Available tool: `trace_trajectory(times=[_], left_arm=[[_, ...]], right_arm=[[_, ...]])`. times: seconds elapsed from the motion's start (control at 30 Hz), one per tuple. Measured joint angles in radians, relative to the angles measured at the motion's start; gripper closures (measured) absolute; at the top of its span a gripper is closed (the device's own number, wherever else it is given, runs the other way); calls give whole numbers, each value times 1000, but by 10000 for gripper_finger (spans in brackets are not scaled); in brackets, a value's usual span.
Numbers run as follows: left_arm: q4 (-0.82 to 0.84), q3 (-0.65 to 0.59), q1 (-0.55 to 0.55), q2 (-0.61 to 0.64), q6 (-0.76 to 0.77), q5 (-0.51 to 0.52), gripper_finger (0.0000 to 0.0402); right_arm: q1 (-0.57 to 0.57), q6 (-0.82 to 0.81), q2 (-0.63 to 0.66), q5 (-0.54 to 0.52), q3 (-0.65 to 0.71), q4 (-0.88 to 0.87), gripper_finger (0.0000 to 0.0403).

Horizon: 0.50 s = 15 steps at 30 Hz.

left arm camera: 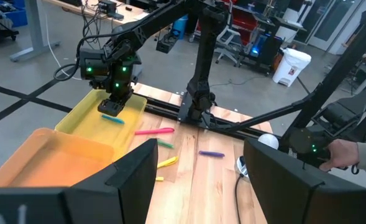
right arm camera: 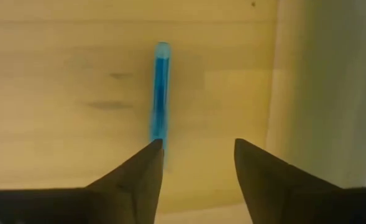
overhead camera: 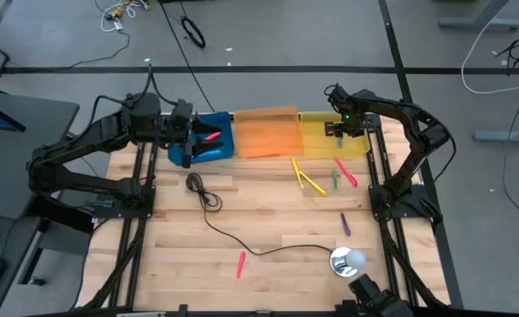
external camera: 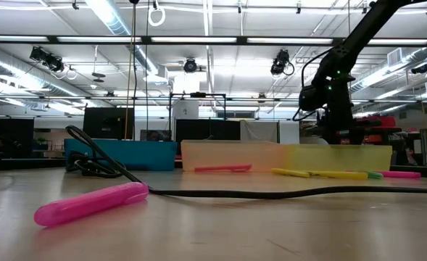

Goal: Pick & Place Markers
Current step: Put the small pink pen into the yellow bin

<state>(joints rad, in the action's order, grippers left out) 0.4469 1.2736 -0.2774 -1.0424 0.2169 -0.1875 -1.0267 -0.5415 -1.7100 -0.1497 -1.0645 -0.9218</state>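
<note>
Three trays stand along the far edge: blue (overhead camera: 213, 150), orange (overhead camera: 266, 132), yellow (overhead camera: 316, 136). My right gripper (overhead camera: 341, 130) (right arm camera: 198, 146) is open, low over the yellow tray. A blue marker (right arm camera: 161, 93) (left arm camera: 113, 118) lies flat on that tray's floor, one end beside a fingertip (right arm camera: 151, 152). My left gripper (overhead camera: 189, 141) (left arm camera: 201, 149) hangs open over the blue tray, where a red marker (overhead camera: 211, 136) lies. On the table lie two yellow markers (overhead camera: 305, 179), a green one (overhead camera: 336, 181), a pink one (overhead camera: 347, 173), a purple one (overhead camera: 345, 224) and a pink one (overhead camera: 240, 262) near the front. My right gripper: the blue marker's near end (right arm camera: 157, 138) reaches one fingertip, and I cannot tell whether they touch. The marker lies on the yellow tray's floor, along the fingers' direction and not between them.
A thin black cable (overhead camera: 241, 242) runs from a coil (overhead camera: 196, 183) near the blue tray to a round silver-white object (overhead camera: 347, 261) at the near right. A person's hand (left arm camera: 341, 152) shows beyond the table's near right corner. Bare wood lies at the table's near left.
</note>
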Motion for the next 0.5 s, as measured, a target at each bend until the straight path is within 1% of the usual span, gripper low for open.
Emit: trace_trajectory(times=[0.3,0.43,0.5], left_arm=[[-1,0,0,0,18,0,158],[-16,0,0,0,124,-1,158],[-19,0,0,0,140,-1,158]], right_arm=[[0,44,2,15,0,-5,212],[0,64,20,56,-2,-5,214],[1,76,38,61,-9,-9,214]])
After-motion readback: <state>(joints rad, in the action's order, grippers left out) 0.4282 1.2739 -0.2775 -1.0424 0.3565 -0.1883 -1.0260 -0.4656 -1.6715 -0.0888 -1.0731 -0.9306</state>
